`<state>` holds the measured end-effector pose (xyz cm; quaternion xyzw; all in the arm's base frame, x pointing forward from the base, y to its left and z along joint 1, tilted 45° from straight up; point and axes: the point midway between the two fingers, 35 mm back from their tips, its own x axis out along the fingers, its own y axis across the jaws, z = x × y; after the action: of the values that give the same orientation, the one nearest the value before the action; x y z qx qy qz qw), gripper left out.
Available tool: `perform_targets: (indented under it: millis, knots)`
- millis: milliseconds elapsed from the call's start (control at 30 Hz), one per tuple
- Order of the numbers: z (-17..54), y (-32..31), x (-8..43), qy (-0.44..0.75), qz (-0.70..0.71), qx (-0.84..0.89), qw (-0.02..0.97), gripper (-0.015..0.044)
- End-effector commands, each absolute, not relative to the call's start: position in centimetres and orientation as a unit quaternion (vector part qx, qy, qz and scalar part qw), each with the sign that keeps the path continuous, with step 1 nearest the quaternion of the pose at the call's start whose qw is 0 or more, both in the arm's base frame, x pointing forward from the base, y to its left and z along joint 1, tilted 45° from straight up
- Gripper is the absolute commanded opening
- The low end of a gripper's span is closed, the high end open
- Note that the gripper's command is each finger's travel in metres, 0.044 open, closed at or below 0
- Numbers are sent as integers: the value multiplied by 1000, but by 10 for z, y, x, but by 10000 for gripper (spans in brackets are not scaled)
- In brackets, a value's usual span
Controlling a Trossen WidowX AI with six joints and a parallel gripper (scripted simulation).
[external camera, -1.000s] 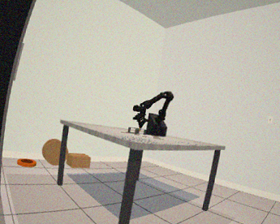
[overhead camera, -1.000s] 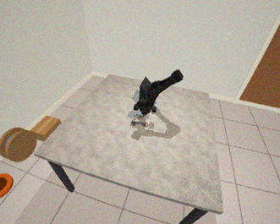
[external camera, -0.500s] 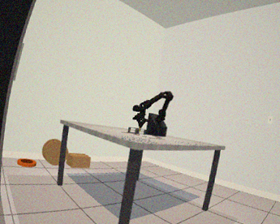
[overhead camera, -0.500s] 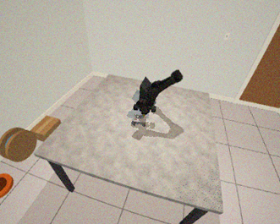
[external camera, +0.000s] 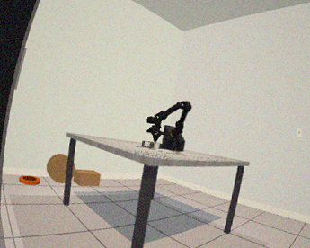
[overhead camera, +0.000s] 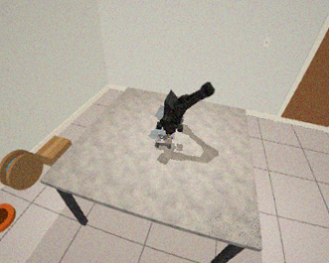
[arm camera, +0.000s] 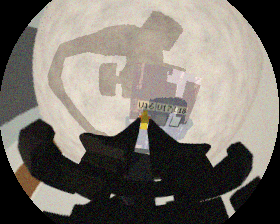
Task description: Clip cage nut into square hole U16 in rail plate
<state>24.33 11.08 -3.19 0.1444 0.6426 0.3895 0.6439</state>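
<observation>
Top view: looks down on one mottled pale-grey bench [overhead camera: 125,180] [external camera: 110,145] [arm camera: 210,60], on a tiled floor [overhead camera: 297,188] [external camera: 181,237] with two pale walls behind. Includes one brown panel [overhead camera: 319,74] at the right, one small wall plate [overhead camera: 266,42] [external camera: 299,132], one round wooden drum [overhead camera: 23,171] [external camera: 60,167], one wooden block [overhead camera: 55,148] [external camera: 86,178] and one orange ring [overhead camera: 12,221] [external camera: 29,183]. Shows two dark bench legs and one black arm [overhead camera: 188,101] [external camera: 170,111], bent over the bench near its far side.

Exterior view: takes in four bench legs, one bluish patch [external camera: 148,213] on the tiles, and again one drum, one block and one ring, all on the floor. Has one small framed stand [external camera: 147,144] on the bench beside the fingers [overhead camera: 169,135] [external camera: 155,140], pointing down.

Wrist view: shows two fingers, nearly together, clamped on one yellow cage nut [external camera: 155,143] [arm camera: 144,125] at the tips. Places the nut over the near edge of the rail plate [arm camera: 159,119], by the U16 end of a strip with three labels [arm camera: 164,107]; cannot tell whether touching the plate or in the hole. Shows the arm's shadow [arm camera: 90,42] across the bench beyond.
</observation>
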Motion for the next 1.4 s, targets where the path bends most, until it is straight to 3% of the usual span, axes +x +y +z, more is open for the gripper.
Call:
perform_targets:
  millis: [0, 100, 633, 900, 1367]
  knots:
    - [-32, 111, 244, 641, 392, 144, 644, 32]
    - [-32, 111, 244, 641, 392, 144, 644, 32]
    - [-32, 111, 243, 643, 389, 144, 644, 440]
    - [3, 76, 250, 639, 391, 144, 647, 440]
    - [3, 76, 250, 639, 391, 144, 647, 440]
